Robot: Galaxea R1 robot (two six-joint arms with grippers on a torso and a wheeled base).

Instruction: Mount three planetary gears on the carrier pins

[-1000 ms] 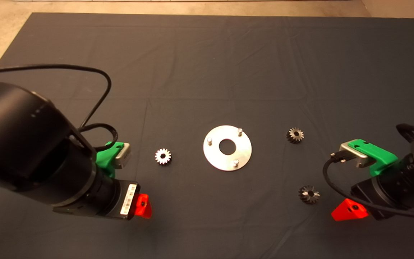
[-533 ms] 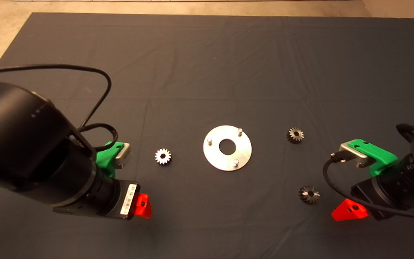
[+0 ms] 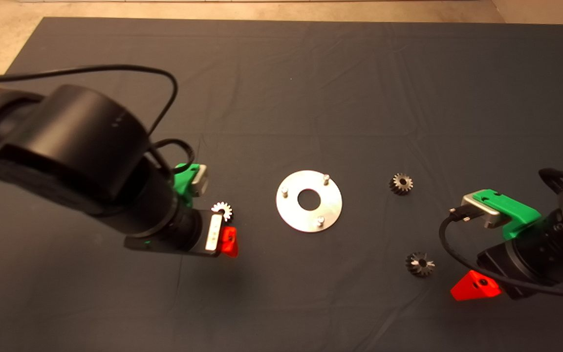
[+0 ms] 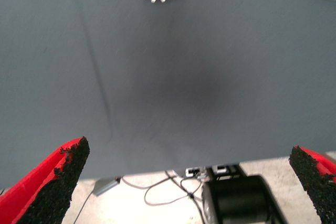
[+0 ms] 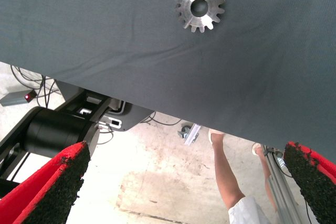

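The left gripper point(image 3: 227, 233), fingers point(image 4: 58, 182) spread wide, hung just beside the left planetary gear point(image 3: 222, 210), left of the carrier disc point(image 3: 309, 201) at frame centre. The right gripper point(image 3: 474, 287) waited lower right, fingers apart, near two more gears point(image 3: 401, 184) point(image 3: 420, 264). No writing was legible.

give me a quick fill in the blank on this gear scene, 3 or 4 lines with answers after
1. The round plate carries ___ upright carrier pins, all bare.
2. The gear at the left gripper lies on the mat, to the ___ of the plate in the head view.
3. ___ gears lie right of the plate: far gear, near gear.
4. The right gripper has its fingers ___.

Missing words: three; left; two; open
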